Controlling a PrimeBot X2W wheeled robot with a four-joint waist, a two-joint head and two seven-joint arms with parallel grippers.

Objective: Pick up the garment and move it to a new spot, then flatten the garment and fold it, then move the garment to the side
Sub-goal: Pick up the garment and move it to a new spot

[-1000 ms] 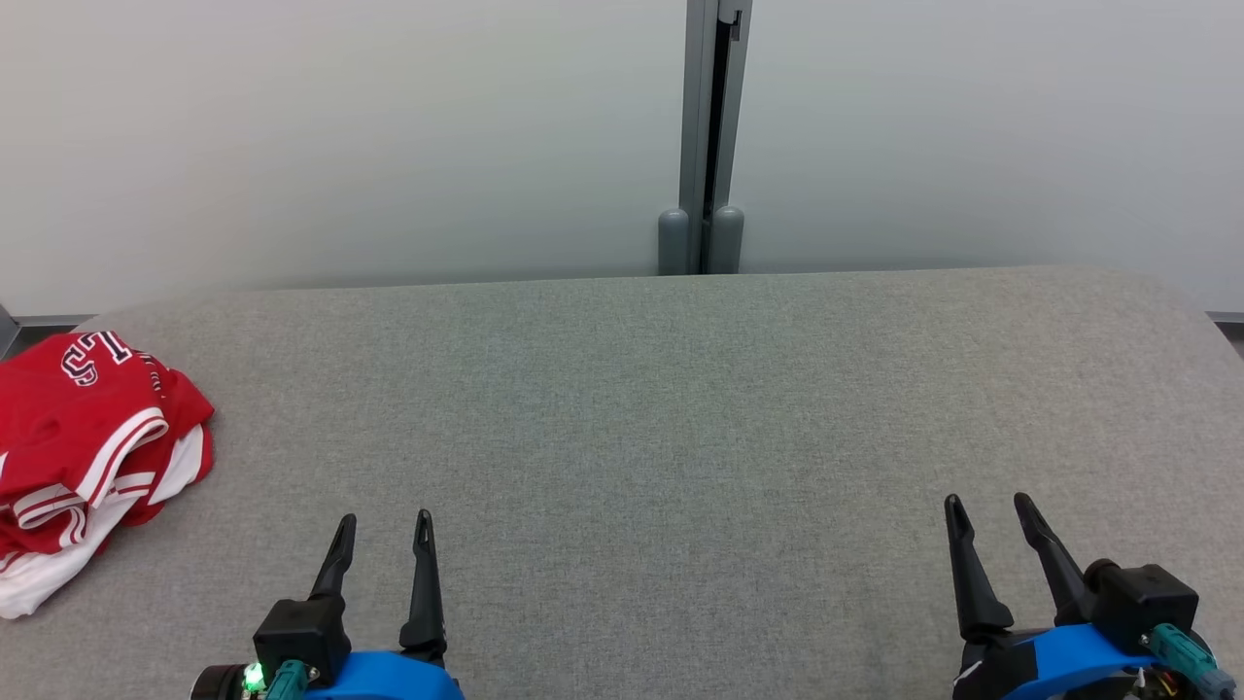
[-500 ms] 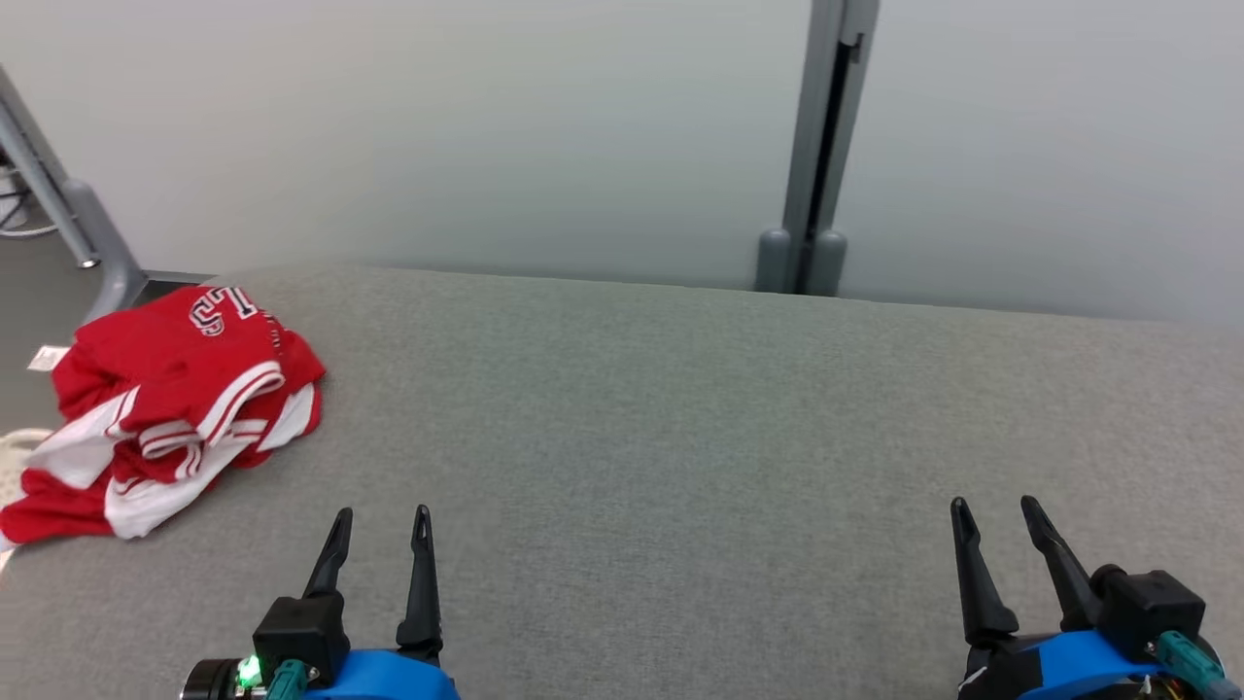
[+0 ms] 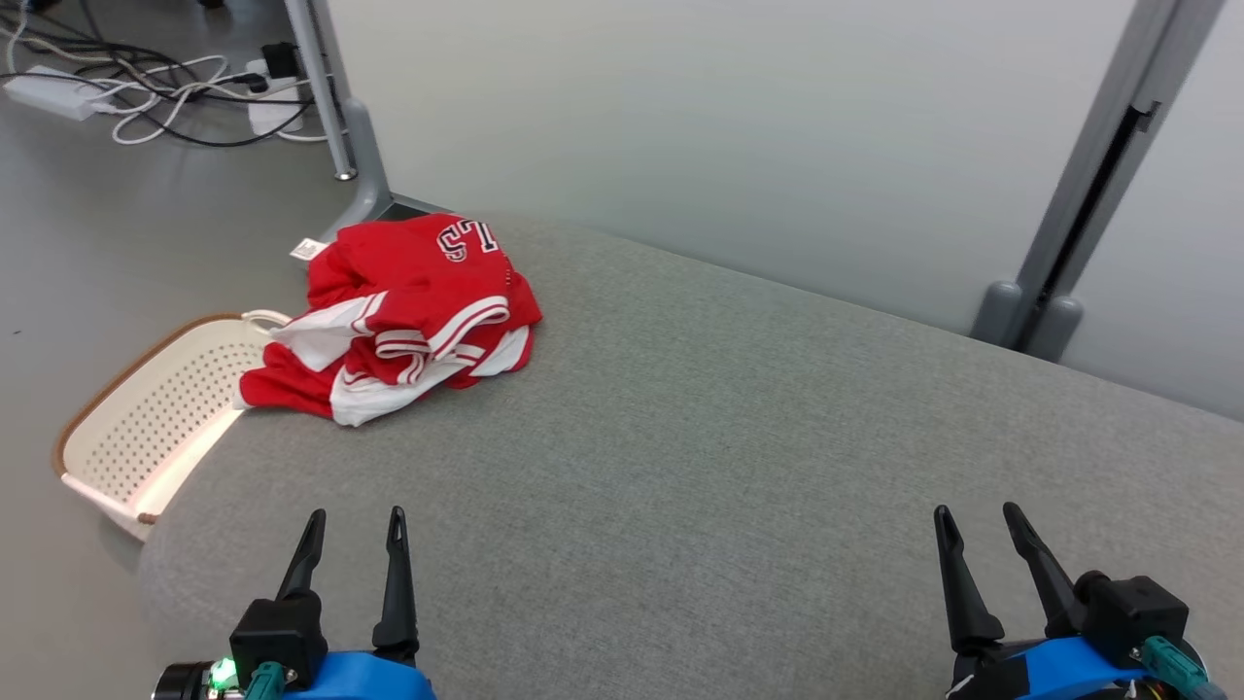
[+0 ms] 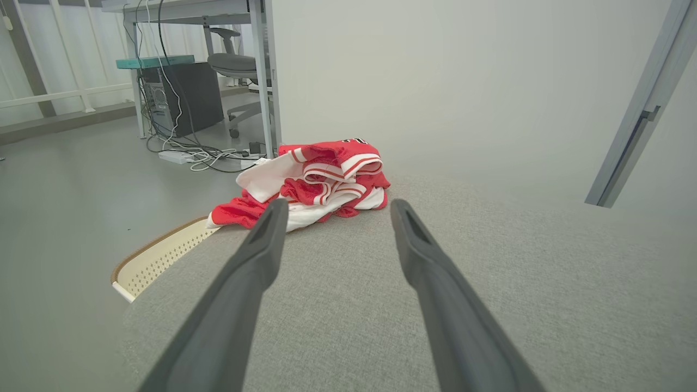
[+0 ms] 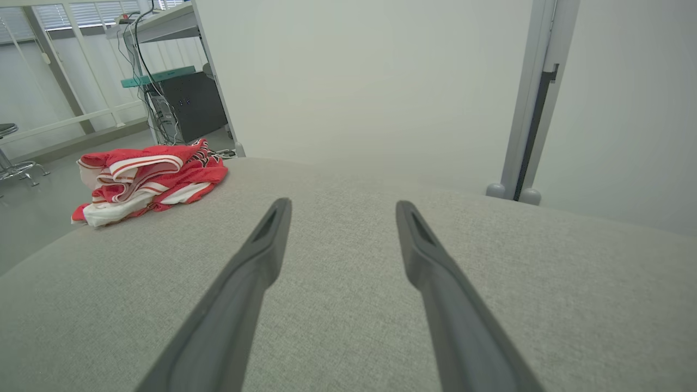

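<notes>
The garment (image 3: 403,316) is a crumpled red jersey with white stripes and trim, heaped at the far left corner of the grey padded table (image 3: 739,437). It lies straight ahead of my left gripper (image 4: 337,209) in the left wrist view, as the garment (image 4: 313,182), and off to the left in the right wrist view, as the garment (image 5: 147,177). My left gripper (image 3: 355,520) hovers open near the table's front left, well short of the jersey. My right gripper (image 3: 975,515) hovers open at the front right, empty, over bare table (image 5: 348,256).
A cream perforated basket (image 3: 146,418) with a brown rim sits on the floor just left of the table, under the jersey's edge. Cables and a power strip (image 3: 146,87) lie on the floor beyond. A grey partition post (image 3: 1088,194) stands behind the table.
The head camera has turned left, so the jersey now sits nearer the picture's middle and the basket and floor have come into view. Both grippers stay open and have turned left with the camera.
</notes>
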